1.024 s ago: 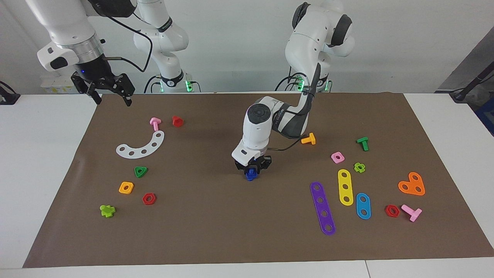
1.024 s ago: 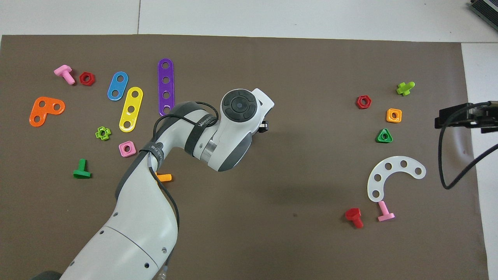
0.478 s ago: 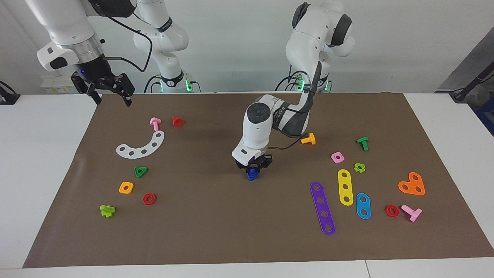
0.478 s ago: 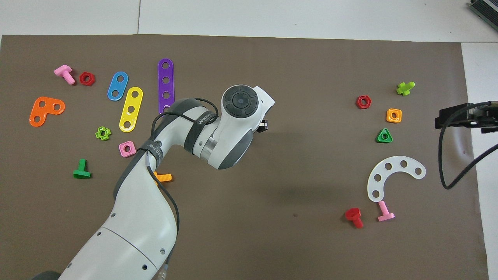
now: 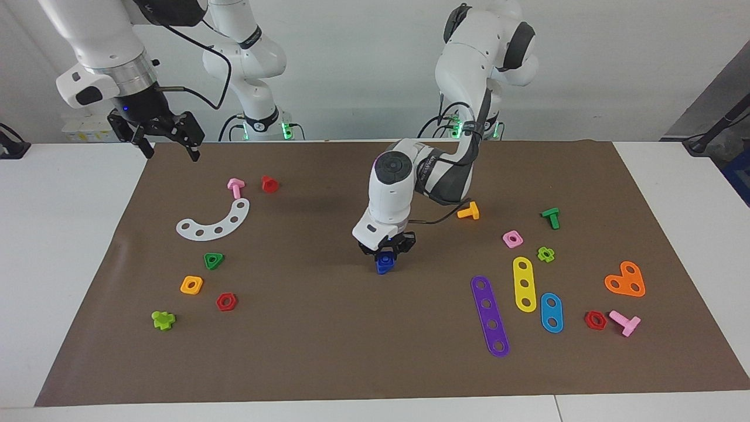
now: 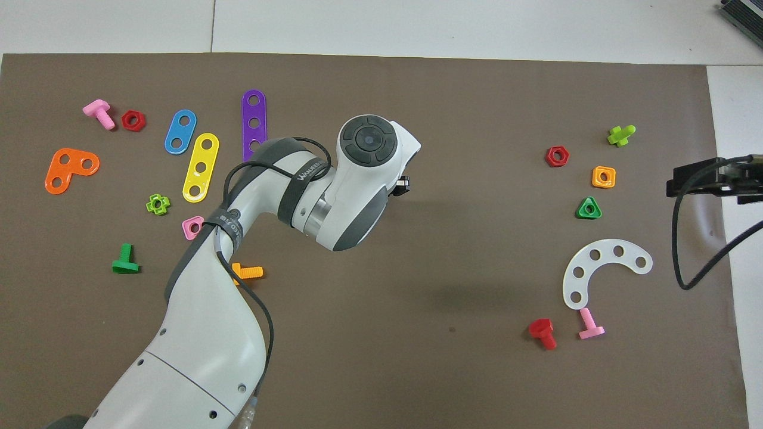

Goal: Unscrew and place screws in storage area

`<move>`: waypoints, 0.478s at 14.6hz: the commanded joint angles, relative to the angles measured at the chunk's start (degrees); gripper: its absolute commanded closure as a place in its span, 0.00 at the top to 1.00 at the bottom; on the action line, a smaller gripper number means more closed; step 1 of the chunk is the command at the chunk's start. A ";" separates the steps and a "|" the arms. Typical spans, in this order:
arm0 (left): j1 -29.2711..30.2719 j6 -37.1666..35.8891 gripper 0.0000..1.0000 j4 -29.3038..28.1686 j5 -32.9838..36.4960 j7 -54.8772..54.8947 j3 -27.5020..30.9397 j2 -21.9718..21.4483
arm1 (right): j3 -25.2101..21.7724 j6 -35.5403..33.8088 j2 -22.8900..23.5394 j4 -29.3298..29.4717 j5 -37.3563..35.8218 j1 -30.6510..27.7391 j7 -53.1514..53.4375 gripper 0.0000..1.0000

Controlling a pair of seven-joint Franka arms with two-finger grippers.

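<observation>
Bright, even light falls from above, with no glare on the matte brown mat (image 5: 328, 351). Soft, blurred shadows lie on the mat beneath the left arm (image 5: 389, 193); both views are sharp, with straight mat edges.

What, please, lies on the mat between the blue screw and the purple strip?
Nothing: in the facing view the brown mat is bare between the blue screw, under the left end effector, and the purple strip.
</observation>
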 commanded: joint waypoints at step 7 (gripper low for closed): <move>10.22 -5.21 0.41 2.91 -1.03 8.62 -0.27 -1.48 | 0.47 0.18 -1.59 -1.64 1.23 -0.02 -0.19 1.00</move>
